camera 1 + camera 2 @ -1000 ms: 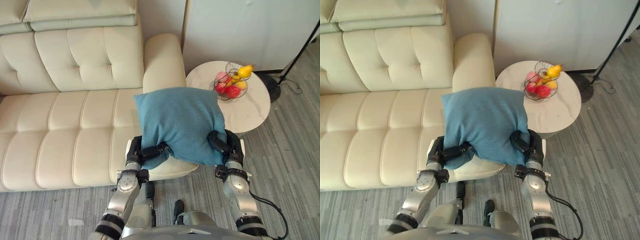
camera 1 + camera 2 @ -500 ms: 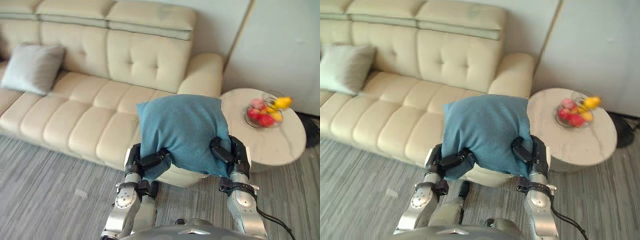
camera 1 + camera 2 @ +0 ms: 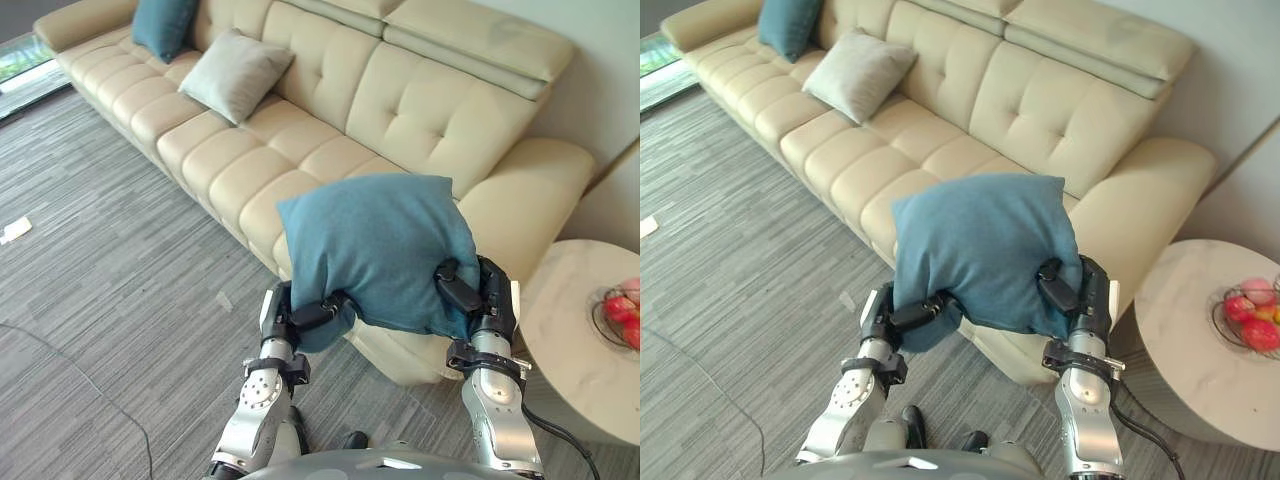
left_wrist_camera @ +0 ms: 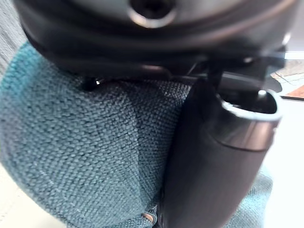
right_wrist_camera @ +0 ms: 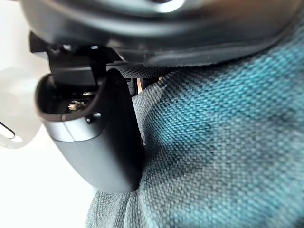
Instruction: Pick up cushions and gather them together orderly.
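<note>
Left eye view: teal cushion (image 3: 378, 245) held up before cream sofa (image 3: 400, 110)

Gripped at lower corners: left hand (image 3: 312, 314) with fingers curled into fabric, right hand (image 3: 462, 293) with thumb and fingers pinched on opposite edge. Hung above seat's front edge. Noted grey cushion (image 3: 235, 75) and darker teal cushion (image 3: 163, 22) near each other at sofa's far end.

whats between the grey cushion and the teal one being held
Bare sofa seat only, between the grey cushion and the held teal cushion, in the left eye view.
</note>
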{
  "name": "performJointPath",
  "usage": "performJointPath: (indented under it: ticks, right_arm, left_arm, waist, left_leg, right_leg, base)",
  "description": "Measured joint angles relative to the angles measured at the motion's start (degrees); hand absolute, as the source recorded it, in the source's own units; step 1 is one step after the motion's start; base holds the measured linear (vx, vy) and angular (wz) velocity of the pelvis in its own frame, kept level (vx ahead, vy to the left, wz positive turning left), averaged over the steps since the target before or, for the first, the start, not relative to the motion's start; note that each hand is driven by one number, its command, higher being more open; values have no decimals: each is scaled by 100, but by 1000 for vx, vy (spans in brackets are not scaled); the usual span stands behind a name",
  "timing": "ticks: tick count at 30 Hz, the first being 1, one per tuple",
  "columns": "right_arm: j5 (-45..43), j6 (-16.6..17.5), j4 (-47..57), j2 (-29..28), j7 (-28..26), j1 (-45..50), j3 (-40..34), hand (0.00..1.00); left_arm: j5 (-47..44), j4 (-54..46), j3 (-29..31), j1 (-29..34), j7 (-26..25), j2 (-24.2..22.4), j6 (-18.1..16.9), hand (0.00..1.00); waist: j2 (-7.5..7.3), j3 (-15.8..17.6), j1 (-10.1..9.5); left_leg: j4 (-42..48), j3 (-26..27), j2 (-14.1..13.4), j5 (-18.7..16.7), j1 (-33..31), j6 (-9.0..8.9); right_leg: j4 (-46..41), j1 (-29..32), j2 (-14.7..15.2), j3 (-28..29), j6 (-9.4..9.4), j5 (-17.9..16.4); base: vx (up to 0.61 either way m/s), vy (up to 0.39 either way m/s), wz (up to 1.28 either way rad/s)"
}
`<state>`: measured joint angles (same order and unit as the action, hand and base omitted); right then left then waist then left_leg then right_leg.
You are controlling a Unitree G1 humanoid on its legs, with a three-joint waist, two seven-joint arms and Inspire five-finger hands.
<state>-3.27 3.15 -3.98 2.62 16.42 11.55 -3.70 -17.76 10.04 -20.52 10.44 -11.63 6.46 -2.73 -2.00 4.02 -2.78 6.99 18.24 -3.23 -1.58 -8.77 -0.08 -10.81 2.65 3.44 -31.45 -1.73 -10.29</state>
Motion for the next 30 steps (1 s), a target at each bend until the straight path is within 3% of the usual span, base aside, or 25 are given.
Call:
performJointPath:
  ticks: [3, 6, 7, 8, 9, 12, 14, 15, 16, 17, 18, 20, 23, 24, 25, 26, 27, 30]
  right_arm:
    - [-6, -64, -355, -39, -15, 6, -11, 0]
    - [-6, -127, -661, -46, -29, 18, -9, 0]
    - [-5, -128, -671, -52, -43, 22, -4, 0]
    - [-5, -127, -673, -99, -89, 61, 15, 0]
    - [-6, -126, -671, -111, -105, 64, 34, 0]
    - [-7, -121, -665, -83, -146, 62, 39, 0]
    - [-9, -123, -640, -67, -147, 116, 31, 0]
    - [-10, -124, -524, -54, -147, 227, 32, 0]
    - [-8, -124, -421, -53, -147, 296, 34, 0]
    - [-9, -128, -317, 1, -148, 342, 33, 0]
    - [-9, -134, -142, 50, -149, 392, 6, 0]
    - [-10, -173, 204, 98, -148, 531, -20, 0]
    - [-8, -178, 878, 104, -145, 943, -41, 0]
    - [-7, -174, 1195, 130, -145, 1056, -38, 0]
    - [-5, -159, 1287, 154, -145, 1058, -38, 0]
    - [-6, -153, 1389, 185, -143, 1049, -38, 0]
    - [-6, -148, 1482, 177, -143, 1036, -28, 0]
    - [-5, -148, 1515, 152, -143, 1003, -2, 0]
  left_arm:
    - [8, 201, -60, 2, 46, 103, 28, 0]
    - [29, 367, -73, 7, 91, 171, 78, 0]
    - [30, 367, -73, 9, 92, 207, 83, 0]
    - [31, 367, -49, 17, 91, 256, 87, 0]
    - [43, 366, -35, 15, 90, 260, 86, 0]
    - [91, 361, -28, 9, 90, 262, 86, 0]
    - [159, 361, -40, 4, 90, 248, 88, 0]
    - [202, 358, -62, 7, 92, 229, 88, 0]
    - [212, 346, -70, 7, 94, 218, 89, 0]
    - [222, 331, -48, 20, 92, 80, 114, 0]
    - [271, 214, -58, 51, 94, -7, 113, 0]
    - [273, 106, -57, 53, 95, -108, 113, 0]
    - [268, 62, -62, 101, 162, -224, 113, 0]
    - [268, -38, -52, 187, 196, -264, 88, 0]
    - [267, -82, -47, 231, 208, -294, 77, 0]
    - [266, -140, -44, 285, 216, -345, 76, 0]
    - [266, -198, -12, 305, 218, -388, 72, 0]
    - [267, -232, 74, 315, 249, -420, 72, 0]
  waist:
    - [26, 0, 11]
    - [12, 33, 112]
    - [0, 54, 137]
    - [-1, 62, 222]
    - [19, 68, 284]
    - [44, 90, 317]
    - [58, 101, 377]
    - [-3, 83, 400]
    - [-83, 77, 409]
    - [24, 99, 407]
    - [152, 82, 388]
    - [273, 78, 373]
    - [307, 107, 428]
    - [290, 118, 405]
    - [318, 121, 395]
    - [380, 98, 321]
    - [391, 82, 233]
    - [337, 102, 89]
  left_leg:
    - [-287, -36, 177, 55, 190, 116]
    - [-411, -272, 306, -22, 497, 261]
    - [-423, -339, 330, -46, 560, 296]
    - [-422, -537, 365, -160, 645, 434]
    - [-418, -672, 364, -227, 675, 391]
    - [-443, -981, 370, -300, 774, 412]
    - [-425, -1251, 368, -386, 876, 373]
    - [-282, -1455, 442, -517, 933, 247]
    - [-202, -1569, 540, -643, 972, 204]
    - [2, -1703, 520, -854, 971, 150]
    - [192, -1734, 383, -949, 902, 52]
    - [434, -1717, 207, -1040, 867, -105]
    - [1894, -1431, -80, -1202, 613, -414]
    - [3007, -1033, -288, -1238, 259, -413]
    - [3458, -805, -470, -1294, 107, -360]
    - [3760, -537, -736, -1429, -54, -167]
    - [3659, -316, -954, -1628, -201, 1]
    - [2608, -363, -1090, -1642, -282, 36]
  right_leg:
    - [-336, 53, 213, 21, 106, -12]
    - [-2062, 519, 718, 337, 151, -41]
    - [-2337, 644, 745, 507, 135, -69]
    - [-2613, 830, 611, 1136, 154, -298]
    - [-2545, 995, 397, 1610, 223, -421]
    - [-1935, 1375, -27, 2240, 268, -437]
    - [-1546, 1584, -172, 2339, 374, -306]
    - [-879, 1624, -255, 2622, 438, 157]
    - [-687, 1596, -201, 2740, 325, 732]
    - [-744, 1518, -186, 2615, -46, 882]
    - [-708, 1418, -220, 2434, -97, 798]
    - [-648, 1228, -297, 2184, -119, 761]
    - [-292, 434, -403, 1861, -116, 658]
    - [-82, 46, -416, 1901, -203, 450]
    - [-17, -64, -460, 1910, -218, 389]
    - [24, -174, -521, 1948, -272, 340]
    - [35, -256, -507, 2035, -257, 289]
    - [51, -339, -352, 2214, -193, 255]
  base:
    - [46, 154, 13]
    - [75, 227, 32]
    - [89, 190, 55]
    - [75, 109, 62]
    - [88, 84, 62]
    - [119, -12, 56]
    - [250, -115, 80]
    - [284, -154, 96]
    - [313, -163, 87]
    - [289, -127, 62]
    - [424, -169, 55]
    - [375, -159, 55]
    - [242, -96, 70]
    - [169, -18, 26]
    - [186, 16, 8]
    - [114, 50, -20]
    - [141, 68, -24]
    - [145, 161, -29]
